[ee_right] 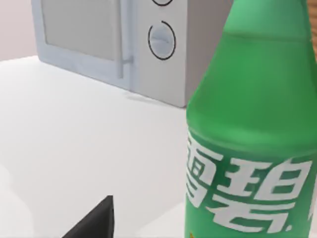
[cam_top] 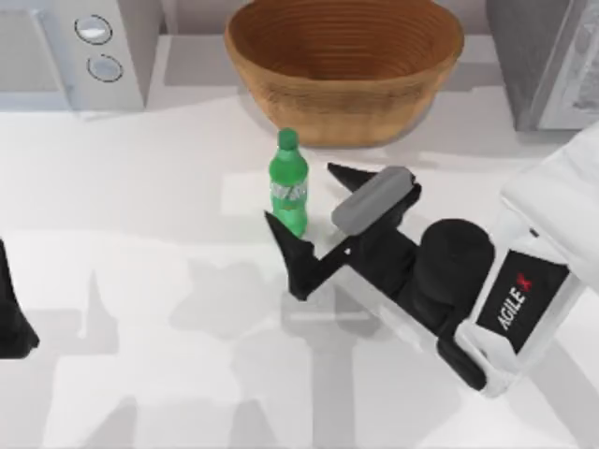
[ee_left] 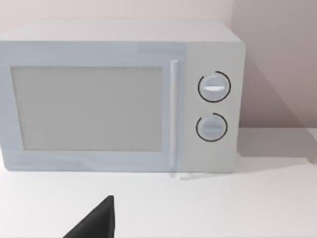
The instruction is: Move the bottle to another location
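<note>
Left arm [cam_top: 14, 323] parked far left of bottle. Bottle [cam_top: 288, 182] upright on desk [cam_top: 140, 281], just in front of bowl [cam_top: 344, 65]. Right gripper [cam_top: 314, 210] fingers wide, just beside bottle, not touching. Advice: centre on label, close squarely, lift vertically.

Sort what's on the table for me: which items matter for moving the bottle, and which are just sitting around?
In the job:
- bottle, upright at table centre
- right gripper, open, fingers just beside the bottle

Just there:
- wicker bowl, behind the bottle
- microwave, back left
- grey appliance, back right
- left gripper, parked at the left edge
</note>
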You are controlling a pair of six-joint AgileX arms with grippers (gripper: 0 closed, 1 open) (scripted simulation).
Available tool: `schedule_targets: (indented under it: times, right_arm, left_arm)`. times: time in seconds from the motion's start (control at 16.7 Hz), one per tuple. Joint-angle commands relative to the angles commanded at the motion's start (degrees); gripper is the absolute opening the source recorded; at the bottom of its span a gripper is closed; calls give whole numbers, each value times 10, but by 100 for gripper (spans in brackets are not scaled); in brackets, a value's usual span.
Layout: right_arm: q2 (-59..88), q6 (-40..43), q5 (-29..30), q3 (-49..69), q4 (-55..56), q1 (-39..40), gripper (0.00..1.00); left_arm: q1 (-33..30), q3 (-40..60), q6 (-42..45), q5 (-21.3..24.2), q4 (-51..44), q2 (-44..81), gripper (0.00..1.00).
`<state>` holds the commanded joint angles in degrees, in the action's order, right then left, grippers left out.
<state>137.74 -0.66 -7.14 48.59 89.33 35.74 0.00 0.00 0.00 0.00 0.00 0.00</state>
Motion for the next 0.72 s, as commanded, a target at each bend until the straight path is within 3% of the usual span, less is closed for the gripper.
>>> schedule_targets:
  times: [0.3, 0.6, 0.72]
  right_arm:
    - [23, 0, 10, 104, -81, 10, 100]
    - [24, 0, 11, 110, -86, 10, 100]
    - [24, 0, 11, 110, -86, 10, 85]
  left_arm:
    - [0, 0, 0, 0, 0, 0, 100]
    - [0, 0, 0, 0, 0, 0, 100]
    - [0, 0, 0, 0, 0, 0, 100]
